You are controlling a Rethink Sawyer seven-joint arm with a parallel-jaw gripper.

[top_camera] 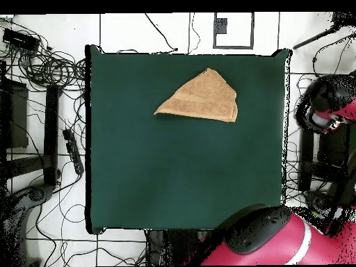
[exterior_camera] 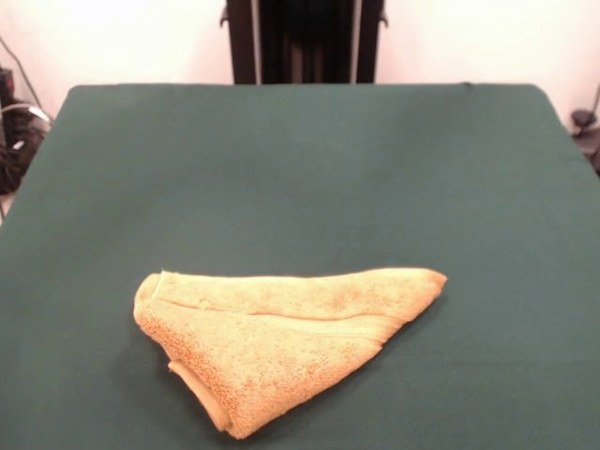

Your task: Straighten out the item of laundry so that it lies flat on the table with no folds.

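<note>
Towel [exterior_camera: 281, 337] folded triangular; hem showing

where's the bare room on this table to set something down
Most of the table is bare green cloth: the whole stretch from the folded towel to the robot's edge, plus both side strips. In the front view, only the near-centre patch under the towel is taken. The arm overhangs one robot-side corner.

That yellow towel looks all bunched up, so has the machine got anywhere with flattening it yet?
Nothing looks done: the towel lies folded into a triangle, layers overlapping, on the green table. Nothing is in hand either; the arm sits off the table's edge. The whole unfolding is left.
</note>
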